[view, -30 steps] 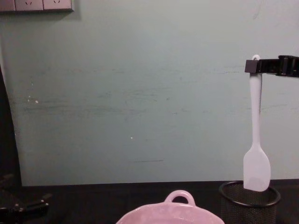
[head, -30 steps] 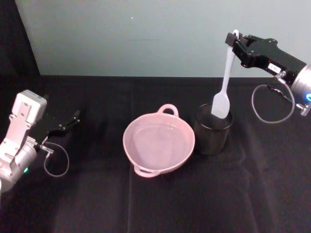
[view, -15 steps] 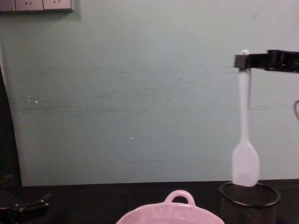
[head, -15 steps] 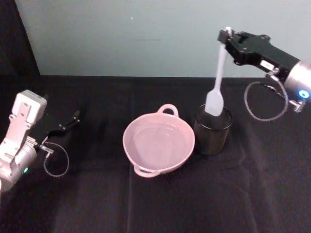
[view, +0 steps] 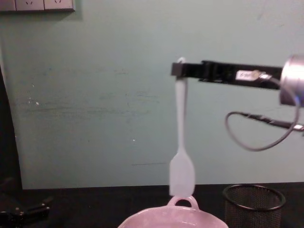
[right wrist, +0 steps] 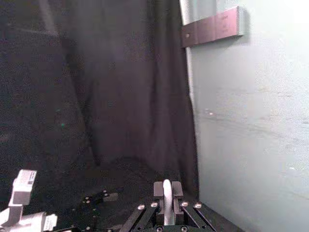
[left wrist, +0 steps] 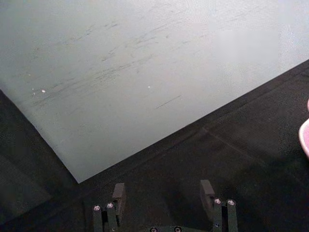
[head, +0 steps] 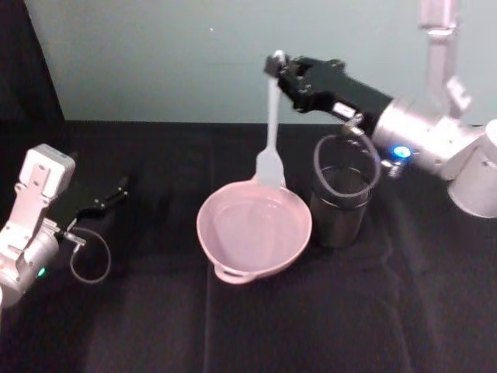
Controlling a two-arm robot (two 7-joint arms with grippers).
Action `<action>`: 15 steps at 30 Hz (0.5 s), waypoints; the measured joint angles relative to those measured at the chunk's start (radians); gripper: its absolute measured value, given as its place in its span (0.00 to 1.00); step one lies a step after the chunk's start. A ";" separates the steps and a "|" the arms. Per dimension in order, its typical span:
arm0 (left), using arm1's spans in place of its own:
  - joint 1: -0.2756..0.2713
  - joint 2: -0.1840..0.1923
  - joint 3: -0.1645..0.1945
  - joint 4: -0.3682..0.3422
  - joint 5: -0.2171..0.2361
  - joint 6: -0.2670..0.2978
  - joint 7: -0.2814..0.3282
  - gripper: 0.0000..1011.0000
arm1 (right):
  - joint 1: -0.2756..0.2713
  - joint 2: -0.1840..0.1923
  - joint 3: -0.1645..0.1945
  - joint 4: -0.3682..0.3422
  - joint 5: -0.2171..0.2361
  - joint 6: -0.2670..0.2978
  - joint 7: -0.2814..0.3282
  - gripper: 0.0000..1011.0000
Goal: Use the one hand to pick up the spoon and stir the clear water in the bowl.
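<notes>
right claw (view: 179,70) pinching spoon (view: 180,124), bowl (view: 164,220) partly cropped

The bowl (head: 203,233) sits mid bench (head: 311,318), the mesh cup (head: 338,219) just right of it. The spoon (head: 271,128) hangs from the right claw (head: 279,68) over the bowl's far rim.

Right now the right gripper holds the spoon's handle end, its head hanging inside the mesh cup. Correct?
No: the chest view shows the spoon's head above the bowl's far rim, clear of the mesh cup. The right gripper does hold its handle end.
</notes>
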 joint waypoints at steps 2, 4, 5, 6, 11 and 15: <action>0.000 0.000 0.000 0.000 0.000 0.000 0.000 1.00 | 0.004 -0.016 -0.014 0.025 -0.009 -0.018 0.013 0.11; 0.000 0.000 0.000 0.000 0.000 0.000 0.000 1.00 | 0.007 -0.032 -0.035 0.050 -0.036 -0.044 0.024 0.11; 0.000 0.000 0.000 0.000 0.000 0.000 0.000 1.00 | 0.006 -0.041 -0.044 0.065 -0.049 -0.059 0.031 0.11; 0.000 0.000 0.000 0.000 0.000 0.000 0.000 1.00 | 0.006 -0.041 -0.044 0.065 -0.049 -0.059 0.031 0.11; 0.000 0.000 0.000 0.000 0.000 0.000 0.000 1.00 | -0.013 -0.067 -0.068 0.109 -0.090 -0.108 0.062 0.11; 0.000 0.000 0.000 0.000 0.000 0.000 0.000 1.00 | -0.025 -0.073 -0.076 0.124 -0.106 -0.122 0.075 0.11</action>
